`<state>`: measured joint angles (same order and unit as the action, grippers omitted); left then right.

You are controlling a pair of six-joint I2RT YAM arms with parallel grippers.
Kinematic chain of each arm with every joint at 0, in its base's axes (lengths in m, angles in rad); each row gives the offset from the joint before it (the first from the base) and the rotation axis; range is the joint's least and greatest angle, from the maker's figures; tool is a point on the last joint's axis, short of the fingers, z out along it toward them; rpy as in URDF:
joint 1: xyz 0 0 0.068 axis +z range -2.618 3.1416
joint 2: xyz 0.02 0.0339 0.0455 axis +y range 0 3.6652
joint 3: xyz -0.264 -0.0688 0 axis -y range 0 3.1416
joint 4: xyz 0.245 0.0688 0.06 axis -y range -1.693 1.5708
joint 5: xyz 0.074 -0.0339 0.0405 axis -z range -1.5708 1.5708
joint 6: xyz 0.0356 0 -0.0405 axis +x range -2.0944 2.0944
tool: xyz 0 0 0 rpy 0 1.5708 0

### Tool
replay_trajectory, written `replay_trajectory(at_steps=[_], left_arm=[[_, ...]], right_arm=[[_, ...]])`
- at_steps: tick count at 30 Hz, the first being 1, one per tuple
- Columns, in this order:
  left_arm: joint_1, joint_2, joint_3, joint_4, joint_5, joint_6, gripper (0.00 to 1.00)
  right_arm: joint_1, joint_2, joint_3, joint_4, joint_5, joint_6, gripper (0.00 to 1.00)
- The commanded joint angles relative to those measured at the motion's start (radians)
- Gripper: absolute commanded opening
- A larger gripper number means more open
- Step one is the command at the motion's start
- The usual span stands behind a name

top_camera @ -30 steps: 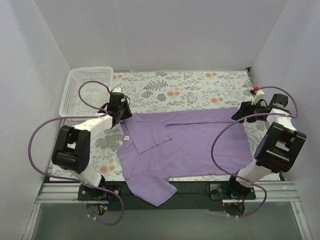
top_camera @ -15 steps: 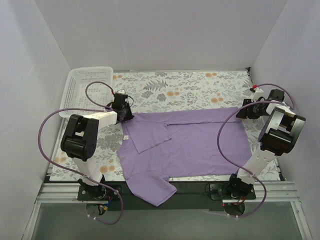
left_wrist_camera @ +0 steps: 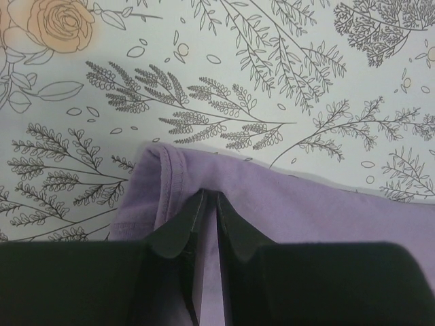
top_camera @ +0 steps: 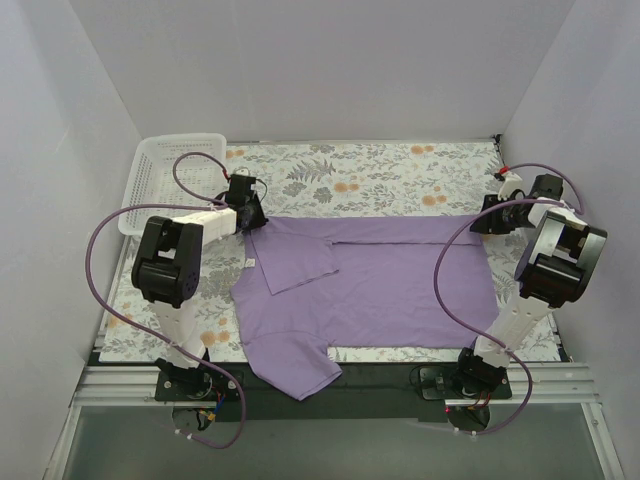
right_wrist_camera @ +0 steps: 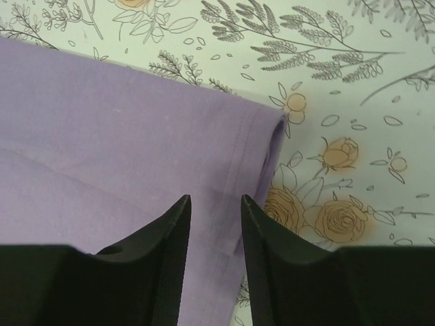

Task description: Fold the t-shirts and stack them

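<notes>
Lifting now, we risk a lopsided fold; our left gripper (left_wrist_camera: 209, 198) clamps the far corner of the t-shirt (top_camera: 400, 285) spread across the table (top_camera: 380, 175); our right gripper (right_wrist_camera: 215, 202) straddles the opposite hem, jaws apart, gripping nothing.

Plain white walls (top_camera: 330, 70) close in the desk (top_camera: 385, 372) on three sides. A pale floral cloth (top_camera: 380, 175) covers it, evenly lit. A metal rail (top_camera: 120, 385) crosses the frame's bottom.
</notes>
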<state>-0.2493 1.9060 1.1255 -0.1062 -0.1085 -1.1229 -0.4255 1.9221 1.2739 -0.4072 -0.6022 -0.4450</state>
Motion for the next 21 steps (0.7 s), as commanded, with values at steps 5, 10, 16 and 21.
replay_trajectory(at_steps=[5, 10, 16, 21], left_arm=[[0.019, 0.064, 0.053, -0.084, -0.028, 0.02, 0.09], [0.024, 0.076, 0.077, -0.098, -0.017, 0.023, 0.09], [0.036, 0.099, 0.097, -0.11, 0.006, 0.026, 0.09], [0.05, 0.131, 0.146, -0.127, 0.023, 0.031, 0.09]], right_arm=[[0.093, 0.006, 0.033, 0.005, -0.047, -0.046, 0.27], [0.137, 0.052, 0.044, 0.007, 0.042, -0.038, 0.14], [0.174, 0.124, 0.096, -0.024, 0.188, -0.053, 0.01], [0.203, 0.207, 0.188, -0.033, 0.3, -0.06, 0.01]])
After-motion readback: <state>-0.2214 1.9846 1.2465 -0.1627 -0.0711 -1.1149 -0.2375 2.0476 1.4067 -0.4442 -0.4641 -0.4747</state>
